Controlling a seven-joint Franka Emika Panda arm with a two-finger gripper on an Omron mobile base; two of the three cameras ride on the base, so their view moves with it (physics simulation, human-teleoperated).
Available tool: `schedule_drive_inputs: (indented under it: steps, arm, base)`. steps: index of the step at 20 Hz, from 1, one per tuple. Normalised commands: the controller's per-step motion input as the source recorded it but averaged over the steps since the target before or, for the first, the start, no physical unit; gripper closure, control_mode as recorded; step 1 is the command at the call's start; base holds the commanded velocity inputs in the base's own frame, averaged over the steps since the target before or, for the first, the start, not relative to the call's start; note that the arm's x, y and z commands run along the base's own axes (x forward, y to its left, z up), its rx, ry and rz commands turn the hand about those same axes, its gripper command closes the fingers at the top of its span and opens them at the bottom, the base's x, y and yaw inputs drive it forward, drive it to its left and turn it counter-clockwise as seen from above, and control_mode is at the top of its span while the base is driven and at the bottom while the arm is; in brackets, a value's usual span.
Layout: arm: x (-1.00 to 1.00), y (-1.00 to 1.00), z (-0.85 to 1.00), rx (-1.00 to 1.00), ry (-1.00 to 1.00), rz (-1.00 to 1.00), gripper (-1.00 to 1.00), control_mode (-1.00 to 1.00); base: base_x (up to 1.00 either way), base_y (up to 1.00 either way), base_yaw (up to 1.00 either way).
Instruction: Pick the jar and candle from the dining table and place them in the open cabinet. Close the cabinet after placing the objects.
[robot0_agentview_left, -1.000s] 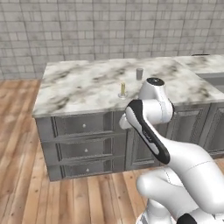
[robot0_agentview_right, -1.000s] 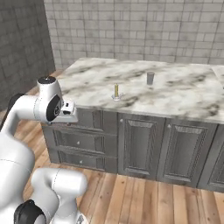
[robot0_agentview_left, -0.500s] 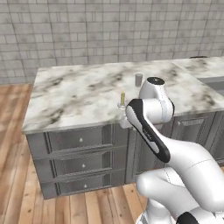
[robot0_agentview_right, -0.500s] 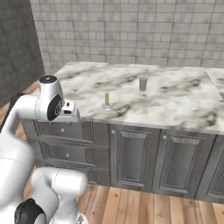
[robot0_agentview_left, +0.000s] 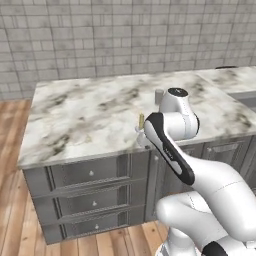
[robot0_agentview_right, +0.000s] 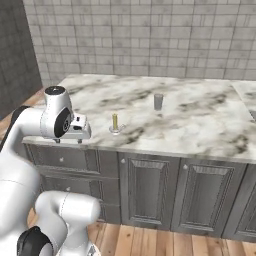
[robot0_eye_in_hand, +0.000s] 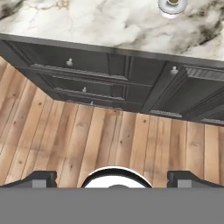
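Note:
The dining table (robot0_agentview_left: 75, 120) has a veined marble top and spans both base views. On it the yellow candle (robot0_agentview_right: 115, 123) stands in its small round dish near the front edge. The dark grey jar (robot0_agentview_right: 158, 101) stands farther back and to the right. In the left base view my arm covers part of the candle (robot0_agentview_left: 141, 120) and the jar (robot0_agentview_left: 159, 95). My gripper (robot0_agentview_right: 69, 142) hangs open in front of the table edge, left of the candle, pointing down, with nothing between its fingers. The hand view shows the candle (robot0_eye_in_hand: 172, 5) at the top edge. The cabinet is out of view.
Dark grey drawers (robot0_agentview_right: 65, 160) and panelled doors (robot0_agentview_right: 150, 185) close the table's front. Wooden floor (robot0_eye_in_hand: 109, 135) lies below the hand. A grey tiled wall (robot0_agentview_left: 125, 35) runs behind the table. More marble counter (robot0_agentview_left: 230, 77) continues at the right.
Both base views have shifted and the table has grown larger and nearer: the base has driven toward it. The arm keeps its pose and the gripper stays open.

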Motion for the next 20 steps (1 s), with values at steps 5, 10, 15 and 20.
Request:
schedule_drive_inputs:
  steps: [5, 10, 15, 20]
  arm:
    - [0.0, 0.0, 0.0, 0.0, 0.0, 0.0, -1.0, 1.0]
    - [0.0, 0.0, 0.0, 0.0, 0.0, 0.0, -1.0, 1.0]
    - [0.0, 0.0, 0.0, 0.0, 0.0, 0.0, -1.0, 1.0]
    - [0.0, 0.0, 0.0, 0.0, 0.0, 0.0, -1.0, 1.0]
  base:
    - [0.42, 0.18, -0.07]
    - [0.42, 0.18, -0.07]
    - [0.41, 0.2, -0.07]
    - [0.34, 0.18, -0.05]
